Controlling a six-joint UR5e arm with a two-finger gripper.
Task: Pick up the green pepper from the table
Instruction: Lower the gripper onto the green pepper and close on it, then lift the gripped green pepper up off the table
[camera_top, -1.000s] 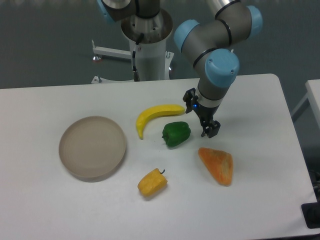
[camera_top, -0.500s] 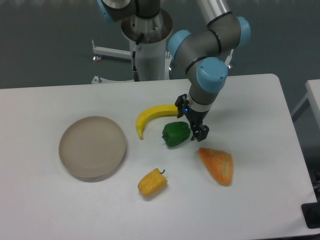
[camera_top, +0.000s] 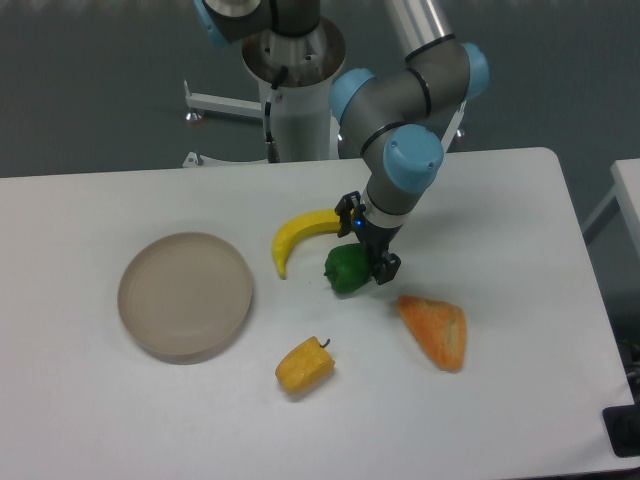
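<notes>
Presently | pincer (camera_top: 368, 252) hanging over right side of green pepper (camera_top: 346, 270), jaw open | pepper sitting on table (camera_top: 520, 220) beside banana (camera_top: 300, 235)

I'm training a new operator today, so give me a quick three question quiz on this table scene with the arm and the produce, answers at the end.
1. True or false: the claw is over the right part of the green pepper.
2. Which item lies closest to the round beige plate?
A. the banana
B. the orange wedge
C. the yellow-orange pepper
3. Fill in: the green pepper rests on the white ____, not on the plate.

Key
1. True.
2. A. The banana's lower tip ends nearest the plate's right rim.
3. table. The claw has not closed on the pepper.
</notes>
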